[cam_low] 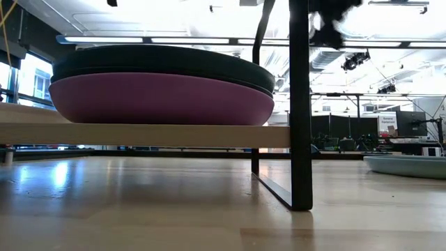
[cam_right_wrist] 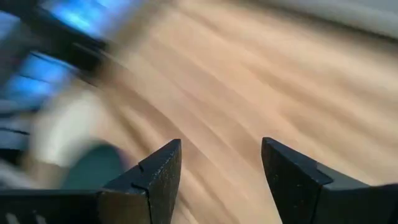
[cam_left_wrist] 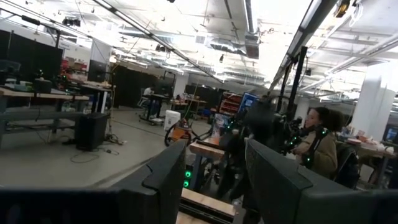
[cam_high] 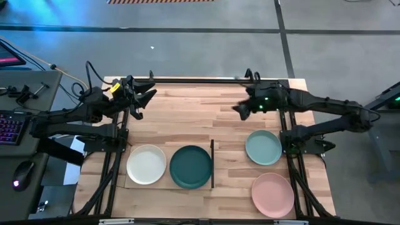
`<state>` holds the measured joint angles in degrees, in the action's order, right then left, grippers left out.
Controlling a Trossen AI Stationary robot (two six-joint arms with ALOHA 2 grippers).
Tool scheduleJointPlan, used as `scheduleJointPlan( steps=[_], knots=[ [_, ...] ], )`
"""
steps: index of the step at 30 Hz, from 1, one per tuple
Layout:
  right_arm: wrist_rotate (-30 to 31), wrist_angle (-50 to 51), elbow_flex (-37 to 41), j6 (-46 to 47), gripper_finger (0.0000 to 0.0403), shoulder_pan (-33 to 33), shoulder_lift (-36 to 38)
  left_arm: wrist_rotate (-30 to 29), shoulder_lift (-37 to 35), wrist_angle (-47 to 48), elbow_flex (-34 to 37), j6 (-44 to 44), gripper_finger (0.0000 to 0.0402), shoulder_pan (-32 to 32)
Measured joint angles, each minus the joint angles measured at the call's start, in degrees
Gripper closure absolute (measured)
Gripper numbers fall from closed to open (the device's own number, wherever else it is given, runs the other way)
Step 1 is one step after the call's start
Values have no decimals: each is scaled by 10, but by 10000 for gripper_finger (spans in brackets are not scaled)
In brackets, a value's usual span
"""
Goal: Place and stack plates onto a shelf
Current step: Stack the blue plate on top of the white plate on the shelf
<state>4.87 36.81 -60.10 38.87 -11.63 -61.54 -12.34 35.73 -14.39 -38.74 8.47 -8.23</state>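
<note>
The shelf [cam_high: 167, 186] stands near the table's near edge, its dark strip [cam_high: 212, 164] on the right. On it lie a white plate [cam_high: 146, 164] and a dark teal plate [cam_high: 190, 167]. The low view shows the shelf board [cam_low: 139, 134] with a dark plate [cam_low: 160, 63] on it. A pale mint plate [cam_high: 263, 147] and a pink plate [cam_high: 272, 193] rest on the table to the right. My left gripper [cam_high: 150, 97] [cam_left_wrist: 214, 155] hovers open near the far left. My right gripper [cam_high: 239, 110] [cam_right_wrist: 221, 146] is open above bare table, far of the mint plate.
A dark upright leg [cam_low: 300, 139] of the shelf stands on the tabletop [cam_high: 187, 119]. Bare wood lies between the two grippers and the shelf. A desk with a keyboard [cam_high: 9, 128] sits left of the table. A person [cam_left_wrist: 320, 146] shows in the room beyond.
</note>
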Motion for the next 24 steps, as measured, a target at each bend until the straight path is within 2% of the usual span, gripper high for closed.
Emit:
scheduleJointPlan(
  steps=[3,7,11,17,24],
  knots=[
    [5,174,1,44,199,-17,-11,0,0,0,0,5,245,0],
    [-57,278,59,47,199,-31,-29,0,0,0,0,4,245,0],
    [-84,286,123,37,199,-35,-51,0,0,0,0,4,245,0],
    [-53,258,178,-6,199,-42,-95,0,0,0,0,4,245,0],
    [-37,225,186,-154,199,-42,-159,0,0,0,0,4,245,0]
  ],
)
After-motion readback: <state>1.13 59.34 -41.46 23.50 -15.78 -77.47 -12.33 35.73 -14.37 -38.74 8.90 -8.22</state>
